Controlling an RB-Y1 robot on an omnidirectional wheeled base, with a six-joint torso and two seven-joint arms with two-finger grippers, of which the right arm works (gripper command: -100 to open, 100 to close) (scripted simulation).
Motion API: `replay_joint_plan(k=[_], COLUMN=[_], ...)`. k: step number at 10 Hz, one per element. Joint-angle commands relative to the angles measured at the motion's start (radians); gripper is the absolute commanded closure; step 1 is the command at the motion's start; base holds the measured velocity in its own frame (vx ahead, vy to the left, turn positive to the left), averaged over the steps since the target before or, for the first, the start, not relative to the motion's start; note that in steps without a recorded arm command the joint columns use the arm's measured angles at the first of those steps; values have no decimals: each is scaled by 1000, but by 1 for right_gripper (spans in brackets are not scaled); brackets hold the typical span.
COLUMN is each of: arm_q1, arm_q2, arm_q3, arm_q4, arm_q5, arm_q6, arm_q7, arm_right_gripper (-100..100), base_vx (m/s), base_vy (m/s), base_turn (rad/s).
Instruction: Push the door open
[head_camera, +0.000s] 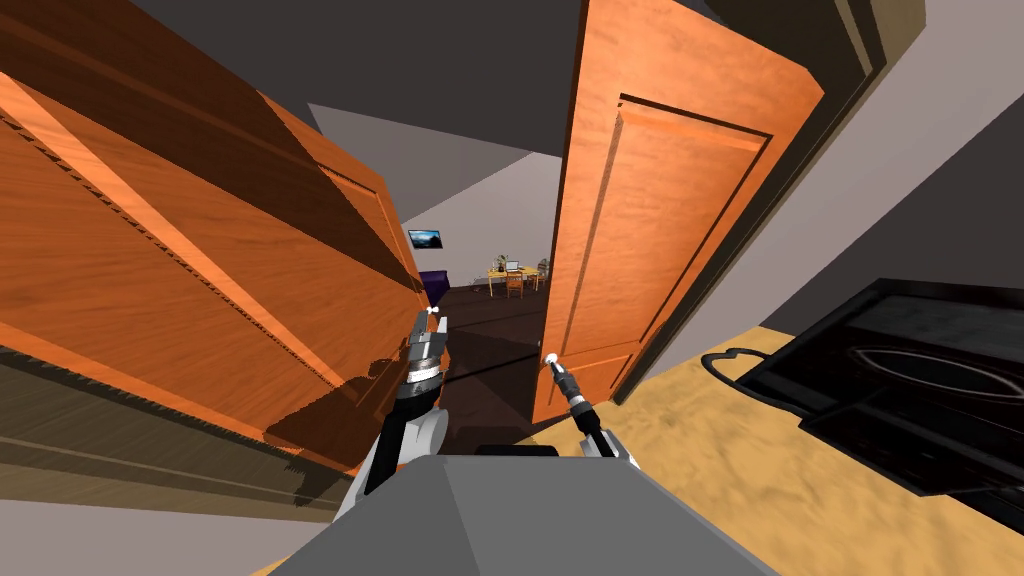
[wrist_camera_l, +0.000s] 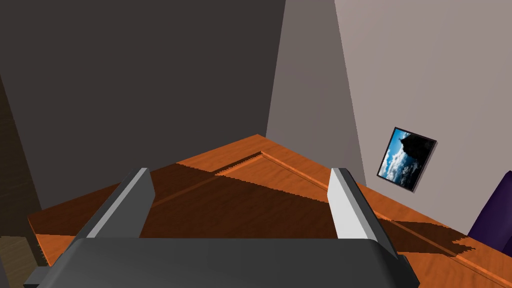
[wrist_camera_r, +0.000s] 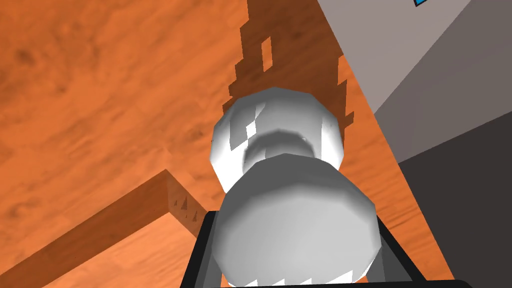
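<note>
1. The right claw (head_camera: 551, 360) sits against the white knob (wrist_camera_r: 295, 220) of the right-hand orange door (head_camera: 680, 230), low on its free edge. Whether it is clenched on the knob cannot be told.
2. The left claw (wrist_camera_l: 240, 172) is released, its blades wide apart, hovering over the far edge of a second orange door (head_camera: 200, 270) on the left.
3. Between the two doors a gap shows a far room with a framed picture (wrist_camera_l: 406, 159) and a purple seat (wrist_camera_l: 495, 215).
4. The right door looks partly open. Judged from here, the push goes best at the knob edge, well apart from the hinges, steady and following the door's swing so the claw does not slip off the knob. The left claw should go to the left door's white knob.
5. On the near right stands a black object (head_camera: 900, 370) on a sandy floor. It is too dark to tell just what it is or what, if anything, lies in it.
</note>
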Motion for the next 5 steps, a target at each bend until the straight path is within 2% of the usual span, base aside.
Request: replay_joint_plan(k=[1, 2, 3, 5], arm_q1=[-4, -3, -3, -2], arm_q2=[-2, -1, -1, 1], arm_q3=[-3, -2, -2, 1], arm_q4=[-3, -4, -4, -6], arm_q5=[-28, -53, -53, -103], arm_q6=[-5, -5, -5, -5], arm_q7=[-50, -74, -90, -156], arm_right_gripper=[100, 100, 100, 100], base_vx=[40, 57, 40, 46], base_vy=[-2, 0, 4, 9], base_turn=[47, 77, 30, 53])
